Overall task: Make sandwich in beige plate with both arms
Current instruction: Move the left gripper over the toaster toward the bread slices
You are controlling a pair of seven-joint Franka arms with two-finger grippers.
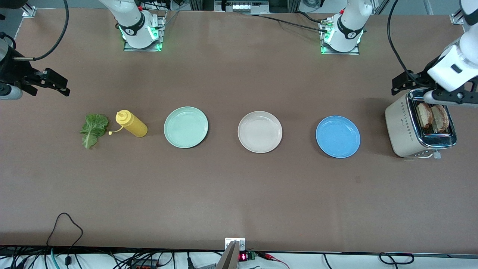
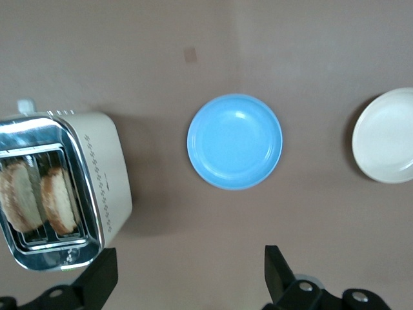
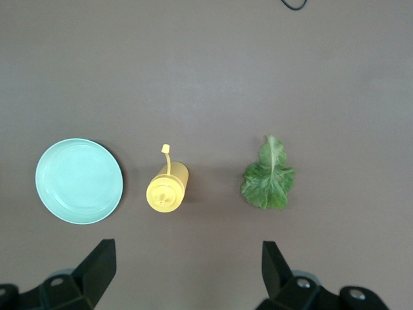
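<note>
The beige plate (image 1: 260, 131) lies bare in the middle of the table, between a mint-green plate (image 1: 186, 127) and a blue plate (image 1: 338, 136); its edge also shows in the left wrist view (image 2: 387, 135). Two toasted bread slices (image 1: 432, 116) stand in a toaster (image 1: 401, 129) at the left arm's end, also in the left wrist view (image 2: 39, 199). A green lettuce leaf (image 1: 93, 129) lies flat at the right arm's end, also in the right wrist view (image 3: 268, 181). My left gripper (image 1: 397, 84) (image 2: 190, 278) is open and empty, up over bare table beside the toaster. My right gripper (image 1: 61, 85) (image 3: 188, 274) is open and empty, up over bare table by the lettuce.
A yellow squeeze bottle (image 1: 131, 124) stands upright between the lettuce and the mint-green plate, also in the right wrist view (image 3: 168, 190). The blue plate (image 2: 235, 141) sits beside the toaster (image 2: 106, 171). Cables hang along the table's front edge.
</note>
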